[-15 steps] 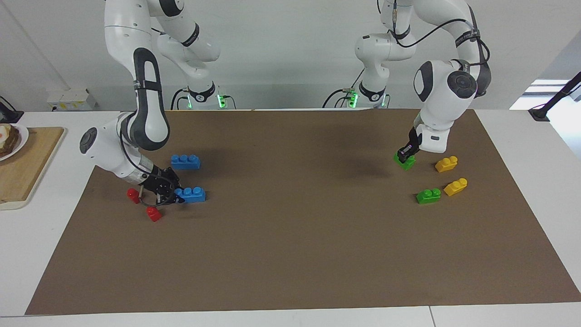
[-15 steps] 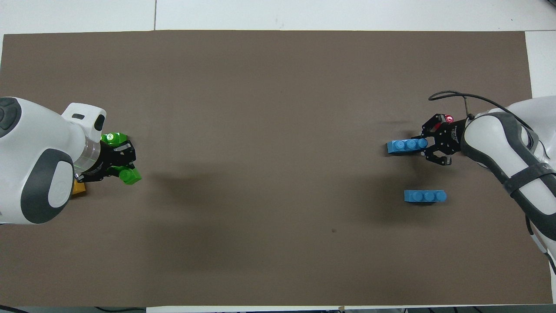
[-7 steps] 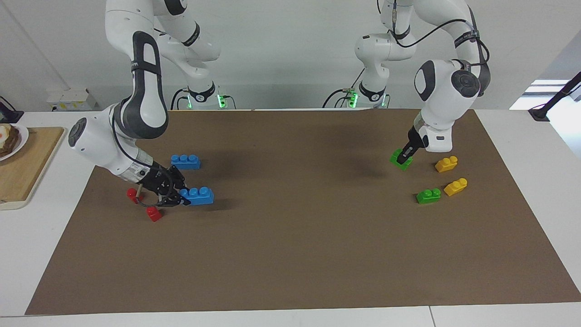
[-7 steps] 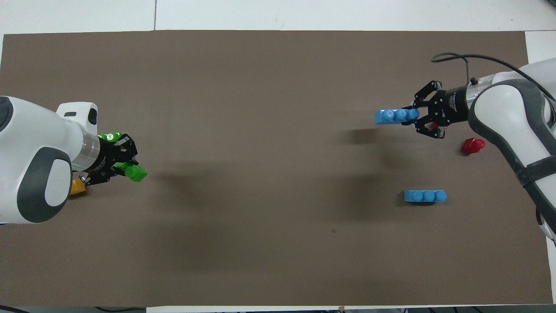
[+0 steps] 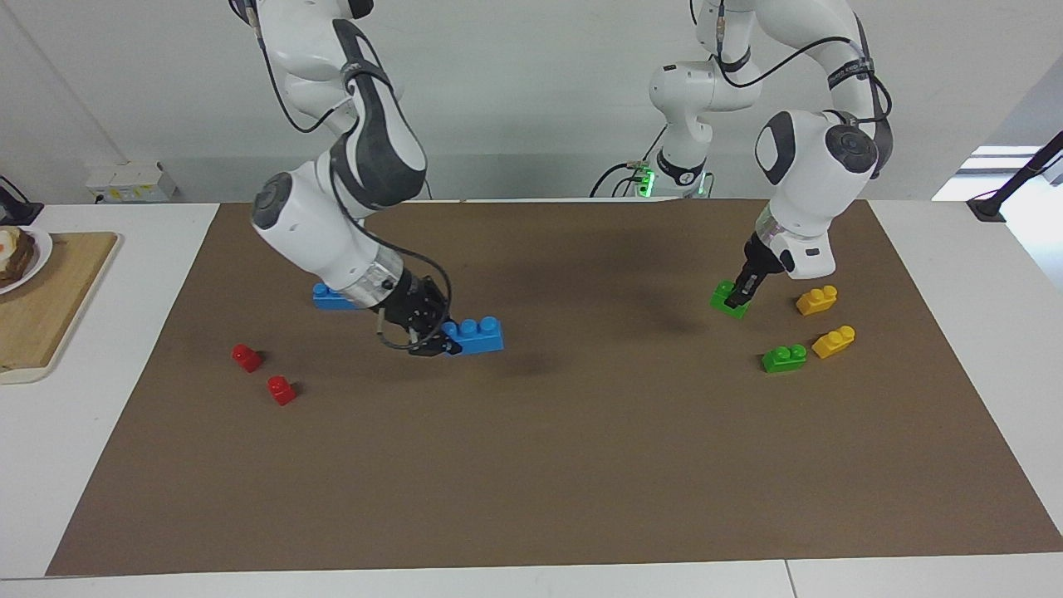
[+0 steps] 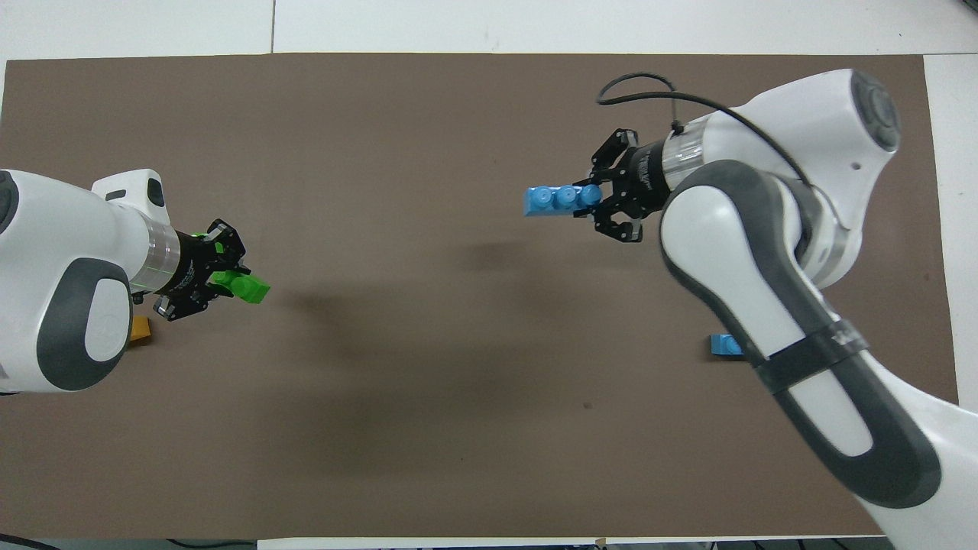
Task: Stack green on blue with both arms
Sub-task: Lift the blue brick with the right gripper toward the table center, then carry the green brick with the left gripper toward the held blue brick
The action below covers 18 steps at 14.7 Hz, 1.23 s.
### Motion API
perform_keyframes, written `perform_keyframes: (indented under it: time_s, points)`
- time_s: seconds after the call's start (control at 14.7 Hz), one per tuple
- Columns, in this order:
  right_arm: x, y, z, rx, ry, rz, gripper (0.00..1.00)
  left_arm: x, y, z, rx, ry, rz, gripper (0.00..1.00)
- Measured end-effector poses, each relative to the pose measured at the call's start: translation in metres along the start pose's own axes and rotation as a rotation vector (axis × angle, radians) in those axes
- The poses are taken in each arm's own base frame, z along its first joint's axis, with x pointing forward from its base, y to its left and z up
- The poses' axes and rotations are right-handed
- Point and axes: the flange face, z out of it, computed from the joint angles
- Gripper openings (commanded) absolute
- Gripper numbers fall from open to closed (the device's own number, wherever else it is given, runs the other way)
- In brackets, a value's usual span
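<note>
My right gripper [image 5: 440,339] is shut on one end of a blue three-stud brick [image 5: 475,335] and holds it level above the brown mat, toward the middle; the gripper [image 6: 597,201] and the brick [image 6: 560,200] also show in the overhead view. My left gripper [image 5: 737,296] is shut on a green two-stud brick [image 5: 724,299], tilted, well above the mat at the left arm's end; both show in the overhead view, gripper [image 6: 228,281] and brick [image 6: 250,289]. A second blue brick [image 5: 328,296] lies partly hidden by the right arm. A second green brick [image 5: 784,358] lies on the mat.
Two yellow bricks [image 5: 816,300] [image 5: 833,341] lie near the green ones. Two red one-stud bricks [image 5: 246,357] [image 5: 281,389] lie at the right arm's end. A wooden board [image 5: 58,291] with a plate of food stands off the mat there.
My right gripper has lifted the blue brick and carried it toward the table's middle, away from the red bricks. My left gripper has shifted the green brick slightly toward the middle.
</note>
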Motion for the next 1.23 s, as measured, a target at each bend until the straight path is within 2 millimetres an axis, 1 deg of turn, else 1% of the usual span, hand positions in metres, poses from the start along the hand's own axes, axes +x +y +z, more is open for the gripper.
perform_keyframes:
  time_s: [0.07,0.14,0.2,0.27,0.48,0.61,0.82,0.95,1.16,1.23]
  points:
    - [-0.016,0.012,0.02,-0.024,0.005,-0.001,0.0,-0.002,0.001,0.0,-0.003,-0.002,-0.025,0.09]
    - [-0.028,0.025,0.038,-0.042,0.013,-0.008,0.0,-0.004,0.003,-0.001,-0.008,-0.005,-0.053,0.09]
    - [-0.035,0.035,0.053,-0.054,0.02,-0.009,0.0,-0.006,0.005,-0.003,-0.018,-0.01,-0.085,0.09]
    - [-0.039,0.043,0.064,-0.067,0.028,-0.007,0.0,-0.008,0.008,-0.006,-0.033,-0.019,-0.123,0.09]
    - [-0.036,0.061,0.093,-0.083,0.05,-0.003,0.0,-0.016,0.02,-0.019,-0.066,-0.028,-0.243,0.09]
    - [-0.036,0.07,0.111,-0.091,0.063,0.002,0.0,-0.018,0.023,-0.022,-0.082,-0.029,-0.299,0.09]
    - [-0.041,0.078,0.134,-0.089,0.076,0.027,0.0,-0.025,0.028,-0.022,-0.095,-0.033,-0.37,0.09]
    - [-0.041,0.081,0.147,-0.094,0.084,0.035,0.0,-0.026,0.03,-0.023,-0.103,-0.031,-0.392,0.09]
    - [-0.036,0.08,0.156,-0.091,0.091,0.041,0.0,-0.03,0.032,-0.024,-0.112,-0.032,-0.42,0.09]
    - [-0.037,0.081,0.16,-0.085,0.092,0.044,0.0,-0.037,0.036,-0.024,-0.119,-0.032,-0.429,0.09]
